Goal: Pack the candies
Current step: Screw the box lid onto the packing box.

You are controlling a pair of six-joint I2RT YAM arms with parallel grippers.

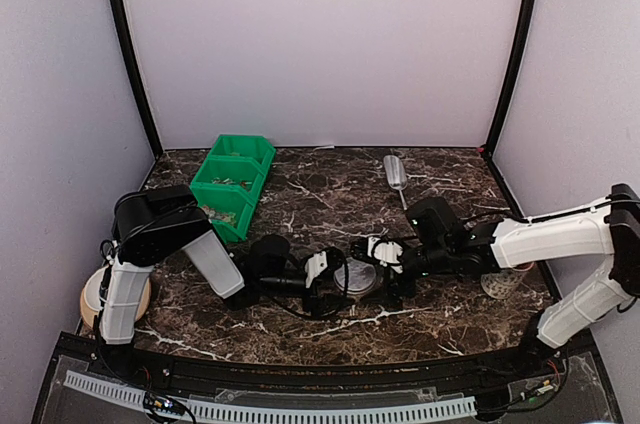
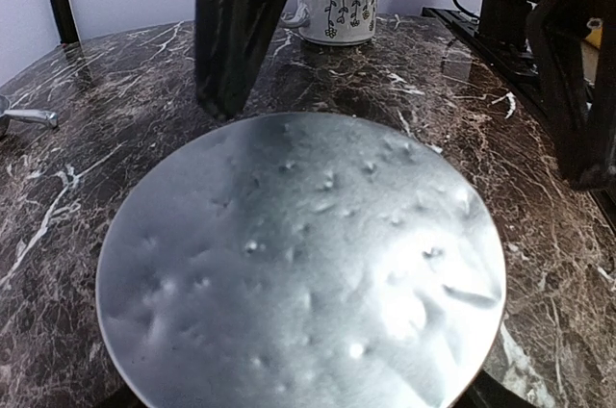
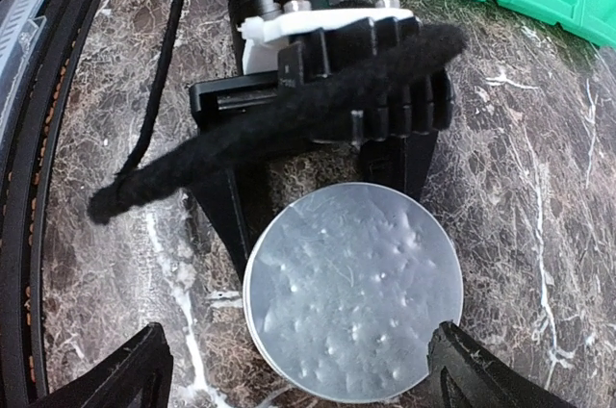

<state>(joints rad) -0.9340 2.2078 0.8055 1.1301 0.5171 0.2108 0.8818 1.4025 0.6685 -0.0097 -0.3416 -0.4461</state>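
A small clear round tub [image 1: 362, 279] with a silver lid [image 3: 351, 293] stands at the table's middle. My left gripper [image 1: 335, 279] reaches in from the left, its fingers [image 3: 226, 220] pressed against the tub's sides, so it is shut on the tub. My right gripper [image 3: 303, 374] hovers over the lid with its jaws spread wide and nothing between them. The lid [image 2: 298, 264] fills the left wrist view. What the tub holds is hidden. Small candies [image 1: 226, 182] lie in the green bin [image 1: 232, 184] at the back left.
A metal scoop [image 1: 395, 172] lies at the back, right of centre. A white printed mug [image 2: 337, 4] stands to the right, partly behind the right arm. A beige round object [image 1: 95, 299] sits by the left arm's base. A black cable [image 3: 269, 139] hangs across the left gripper.
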